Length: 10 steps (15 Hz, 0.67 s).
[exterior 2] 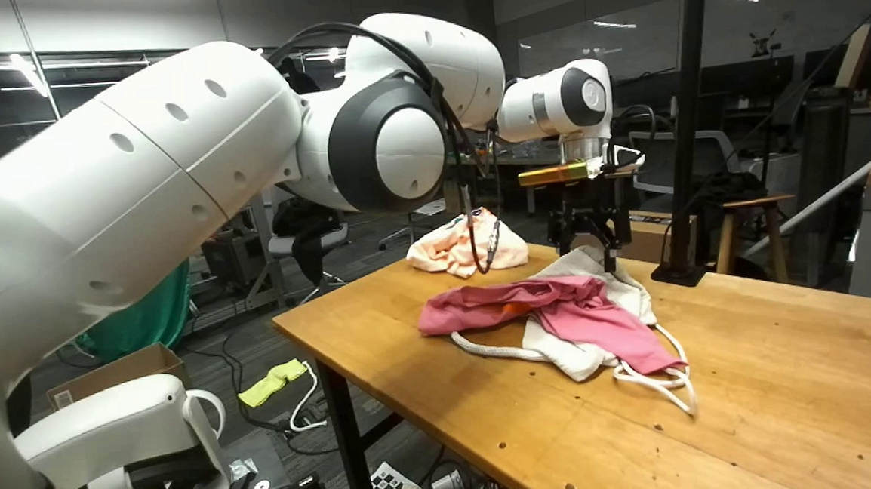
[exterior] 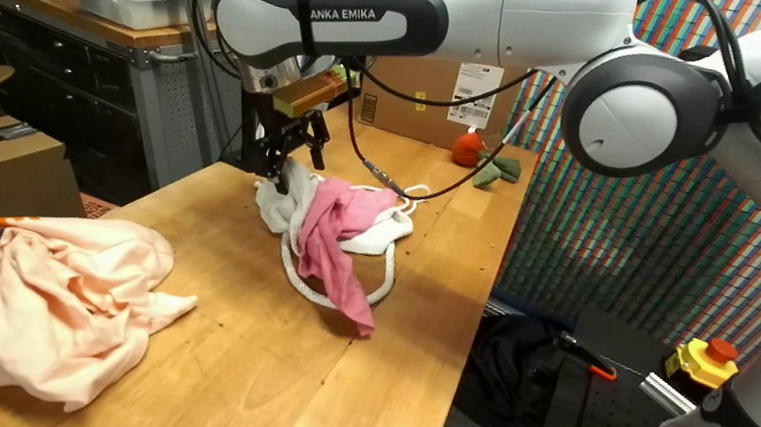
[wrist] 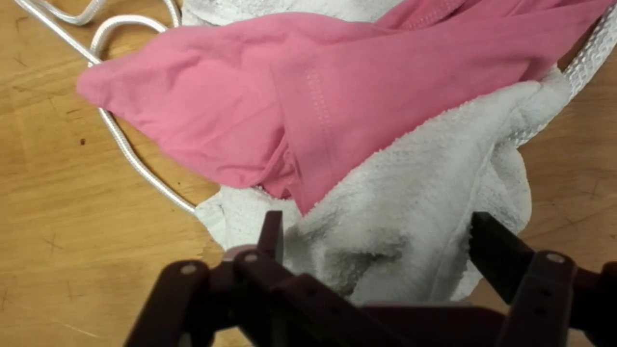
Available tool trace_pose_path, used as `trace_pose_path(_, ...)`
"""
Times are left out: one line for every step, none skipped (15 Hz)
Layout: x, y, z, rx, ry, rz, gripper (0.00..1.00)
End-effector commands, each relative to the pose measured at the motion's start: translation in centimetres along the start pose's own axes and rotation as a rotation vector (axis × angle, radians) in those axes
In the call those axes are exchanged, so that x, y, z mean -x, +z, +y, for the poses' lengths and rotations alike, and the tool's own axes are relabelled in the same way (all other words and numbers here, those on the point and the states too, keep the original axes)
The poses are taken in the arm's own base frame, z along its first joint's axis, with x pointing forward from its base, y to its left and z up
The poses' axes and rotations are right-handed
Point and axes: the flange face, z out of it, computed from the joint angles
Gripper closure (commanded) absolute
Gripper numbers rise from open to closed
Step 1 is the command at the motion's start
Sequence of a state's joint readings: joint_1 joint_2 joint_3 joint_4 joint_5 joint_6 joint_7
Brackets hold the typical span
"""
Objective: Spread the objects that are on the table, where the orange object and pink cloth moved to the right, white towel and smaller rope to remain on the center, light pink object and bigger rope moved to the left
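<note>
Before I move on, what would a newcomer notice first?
Likely the pink cloth, draped over the white towel, part of which the open hand straddles. Then the peach cloth, bunched near one end of the table, and the orange object by the cardboard box at the other.

I see: white towel (wrist: 414, 193) rough terry, pink cloth (wrist: 366, 91) smooth matt fabric, smaller rope (wrist: 130, 154) glossy braid, bigger rope (wrist: 590, 58) coarser weave, table (exterior: 365, 391) scuffed wood, slight sheen.

Robotics lab: Franka arm (exterior: 563, 23), emergency-stop button (exterior: 706, 363)
</note>
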<state>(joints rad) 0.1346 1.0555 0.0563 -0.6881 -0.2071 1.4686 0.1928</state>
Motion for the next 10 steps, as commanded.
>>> trace_pose_path(-0.7, -0.8, 0.3, -0.008, 0.003, 0.061, 0.34)
trace_pose_path(-0.8, -1.0, 0.4, -0.01, 0.004, 0.073, 0.44)
trace_pose_path(-1.0, -1.0, 0.5, -0.012, 0.003, 0.089, 0.51)
trace_pose_path(-1.1, -1.1, 0.5, -0.014, 0.001, 0.105, 0.58)
trace_pose_path(-1.2, -1.4, 0.7, -0.018, 0.004, 0.12, 0.66)
trace_pose_path(-1.3, -1.6, 0.8, -0.022, 0.002, 0.136, 0.73)
trace_pose_path(-1.4, -1.9, 0.9, -0.028, 0.0, 0.149, 0.8)
trace_pose_path(-1.4, -2.4, 1.1, -0.034, 0.004, 0.167, 0.89)
trace_pose_path(-1.4, -2.7, 1.2, -0.039, 0.003, 0.182, 0.93)
trace_pose_path(-1.4, -3.2, 1.3, -0.046, 0.012, 0.196, 0.95)
